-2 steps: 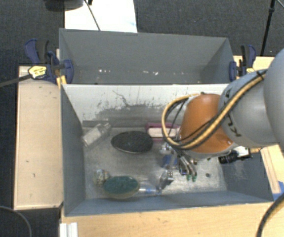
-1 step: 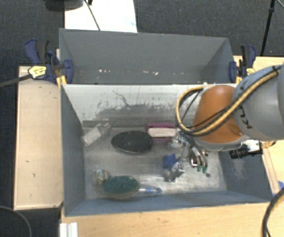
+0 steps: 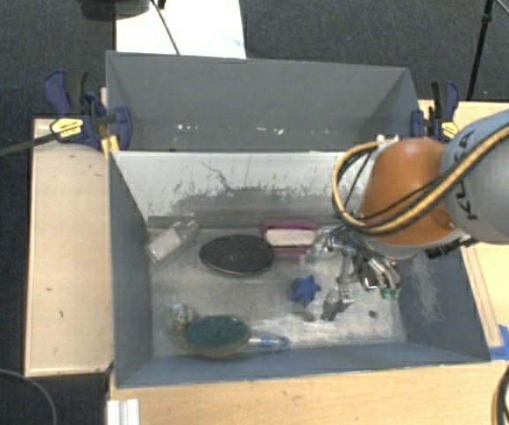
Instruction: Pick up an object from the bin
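Note:
My gripper (image 3: 335, 305) hangs low over the right middle of the bin floor, its fingertips close to the floor and a little apart, with nothing seen between them. A small blue star-shaped piece (image 3: 304, 290) lies just left of the fingers. Behind it, near the back wall, rests a pink and white block (image 3: 289, 235). A dark oval disc (image 3: 235, 255) lies left of that block.
A green oval brush with a clear blue handle (image 3: 221, 335) lies at the front left. A clear plastic piece (image 3: 171, 241) sits at the back left. The arm with its orange cover and cables overhangs the bin's right side.

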